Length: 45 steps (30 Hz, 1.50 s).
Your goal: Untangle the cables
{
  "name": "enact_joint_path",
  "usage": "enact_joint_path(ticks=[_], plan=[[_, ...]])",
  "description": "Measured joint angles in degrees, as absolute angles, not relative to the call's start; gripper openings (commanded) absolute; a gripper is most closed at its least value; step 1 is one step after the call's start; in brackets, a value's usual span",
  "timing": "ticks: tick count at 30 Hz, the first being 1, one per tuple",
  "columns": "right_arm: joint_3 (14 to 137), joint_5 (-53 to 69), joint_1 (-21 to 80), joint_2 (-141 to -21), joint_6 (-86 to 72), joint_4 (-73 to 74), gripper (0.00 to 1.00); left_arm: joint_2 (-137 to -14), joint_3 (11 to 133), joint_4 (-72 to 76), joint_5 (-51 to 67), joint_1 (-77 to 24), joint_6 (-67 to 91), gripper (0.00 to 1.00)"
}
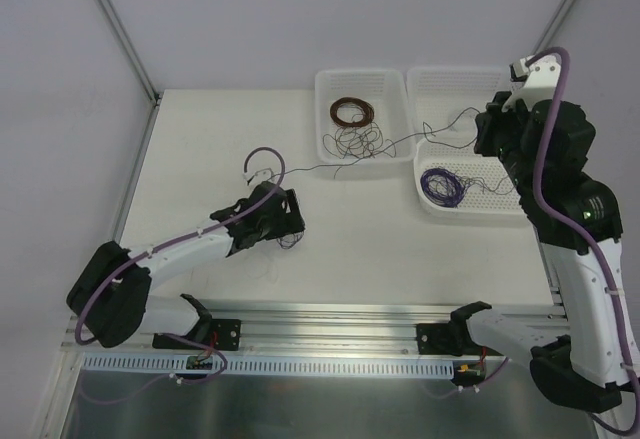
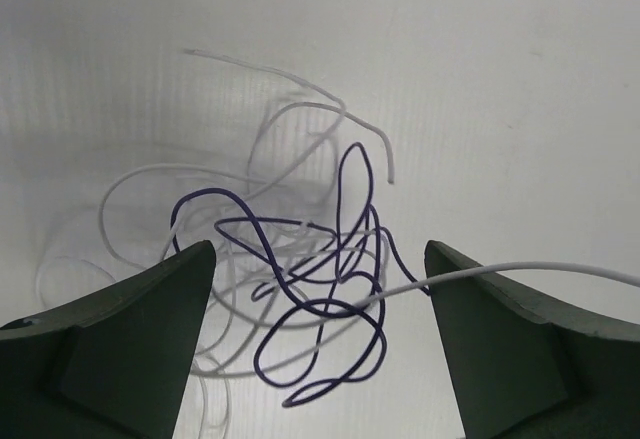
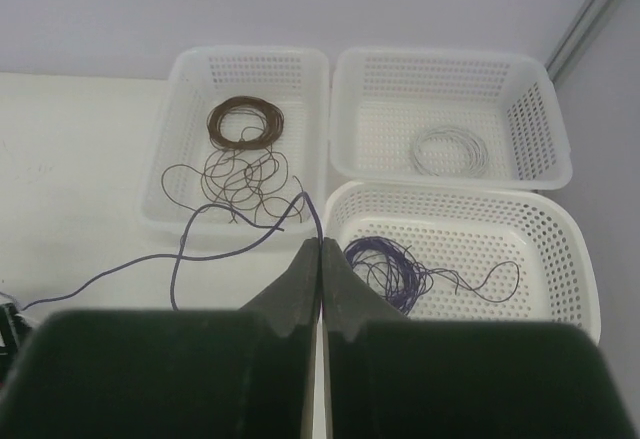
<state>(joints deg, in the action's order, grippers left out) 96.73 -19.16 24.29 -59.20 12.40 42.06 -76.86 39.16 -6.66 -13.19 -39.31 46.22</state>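
Cables (image 2: pixel 260 221) tangled under spread left pincer (image 2: pixel 320 251); right pincer (image 3: pixel 320 245) grips them.

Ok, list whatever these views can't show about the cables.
- Top view: the left gripper covers most of the tangle.
- Left wrist: the white strand leaves the right edge, so its end is unseen.
- Right wrist: the purple strand held by the right gripper exits the left edge.

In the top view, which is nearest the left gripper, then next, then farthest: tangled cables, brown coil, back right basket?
1. tangled cables, right at the left gripper.
2. brown coil, in the back left basket.
3. back right basket, far right corner.
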Motion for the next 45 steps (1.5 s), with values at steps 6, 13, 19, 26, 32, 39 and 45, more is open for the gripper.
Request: enact_joint_path(ticks=[6, 13, 19, 26, 32, 39, 45], plan=[[96.5, -12.2, 12.6, -64.3, 9.4, 41.8, 0.01, -65.8, 36.1, -6.4, -9.2, -39.3, 40.8, 0.97], [97.2, -3.5, 6.3, -68.0, 6.2, 40.3, 0.01, -54.0, 31.9, -7.0, -2.6, -39.3, 31.4, 0.99], [97.2, -0.5, 5.8, -69.1, 5.8, 38.7, 0.01, -44.3, 32.1, -10.3, 0.0, -39.3, 27.3, 0.99], [97.2, -2.4, 3.0, -69.4, 6.5, 37.2, 0.01, -41.9, 39.1, -18.9, -0.8, -39.3, 27.0, 0.99], [97.2, -4.9, 2.3, -69.3, 7.0, 34.7, 0.01, -41.5, 40.8, -23.4, -2.4, -39.3, 27.2, 0.99], [91.8, -10.0, -1.4, -67.8, 8.0, 29.5, 0.01, -41.6, 39.6, -26.2, -4.4, -39.3, 28.8, 0.99], [81.4, -13.6, -3.2, -69.9, 7.8, 26.7, 0.07, -42.0, 38.2, -26.7, -5.0, -39.3, 30.4, 0.99]])
